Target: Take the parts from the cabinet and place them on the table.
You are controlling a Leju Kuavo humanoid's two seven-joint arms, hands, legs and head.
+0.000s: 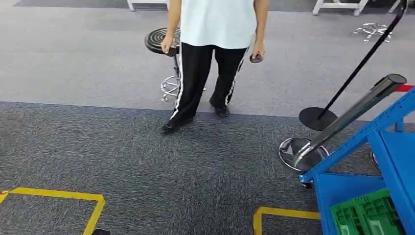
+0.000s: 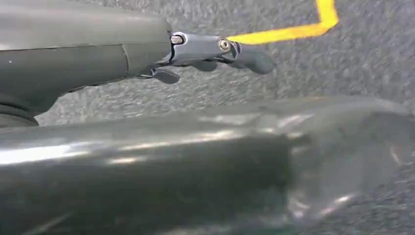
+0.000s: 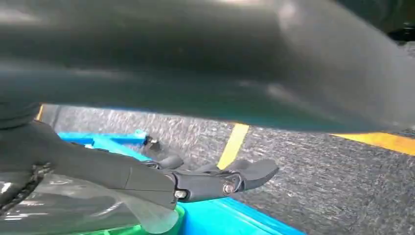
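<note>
Both hands empty, arms hanging.
Left hand (image 2: 215, 56) and right hand (image 3: 215, 178): fingers extended, slightly apart, holding nothing, above the floor.

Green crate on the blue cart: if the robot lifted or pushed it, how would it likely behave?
The green crate looks like moulded plastic with lattice walls, so probably stiff and light for its size. On the smooth blue cart it would likely slide rather than tip. Its contents are hard to make out, so its loaded weight is uncertain.

Person (image 1: 210, 54) beside blue cabinet (image 1: 372, 166)
</note>
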